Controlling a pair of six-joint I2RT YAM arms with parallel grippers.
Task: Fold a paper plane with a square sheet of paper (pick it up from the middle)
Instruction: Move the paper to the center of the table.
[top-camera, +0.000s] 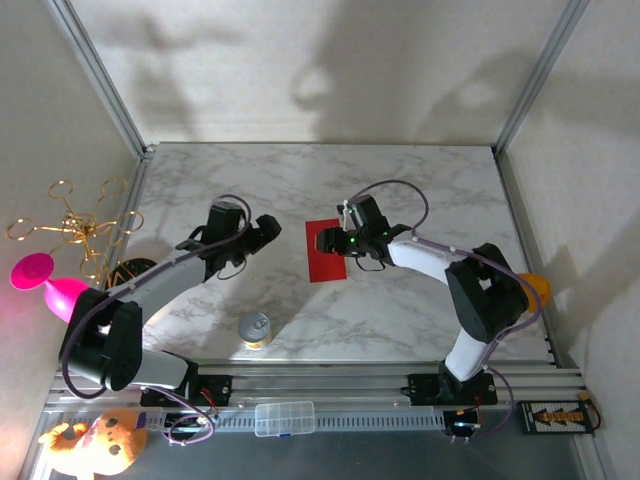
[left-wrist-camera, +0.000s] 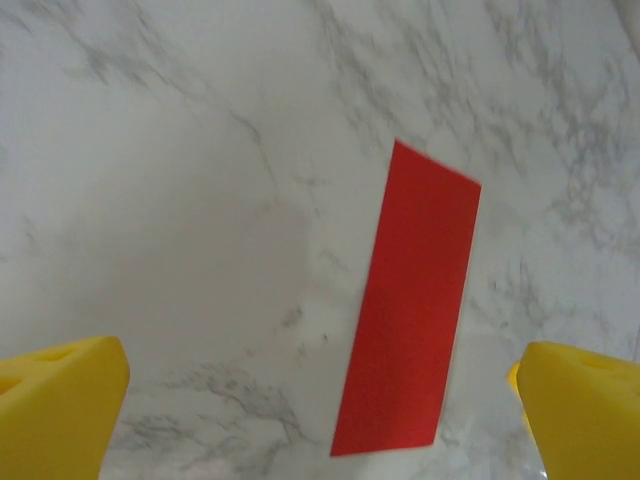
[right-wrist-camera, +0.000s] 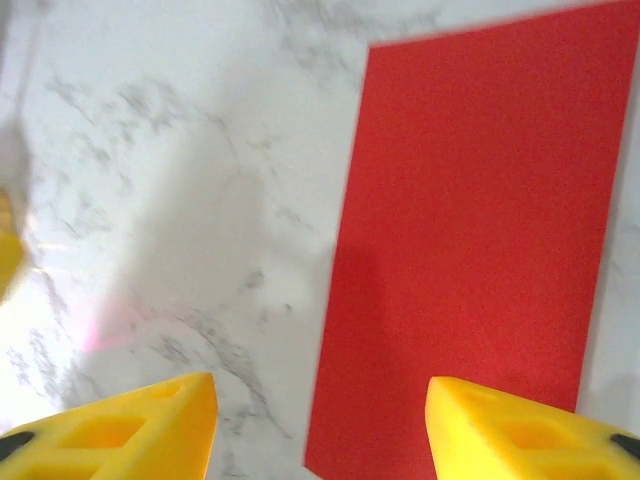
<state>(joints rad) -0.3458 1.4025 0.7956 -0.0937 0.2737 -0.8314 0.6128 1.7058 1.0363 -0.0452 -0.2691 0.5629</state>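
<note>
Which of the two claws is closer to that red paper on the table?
Right. The right gripper hovers over the red paper itself; the left gripper is off to the paper's left, not touching.

The top external view looks steeply down from above and behind the arm bases (top-camera: 440, 385) at 6 o'clock, taking in the whole marble table (top-camera: 400, 320). Both wrist views hang close over that marble, tilted downward. Each shares the red sheet of paper (top-camera: 322, 268) with the overhead view: at 4 o'clock in the left wrist view, 3 o'clock in the right.

Marble table (top-camera: 400, 310), white with grey veins
Red paper (top-camera: 322, 265) lies flat near the middle (a narrow rectangle); a can (top-camera: 256, 331) stands near the front edge.
</note>
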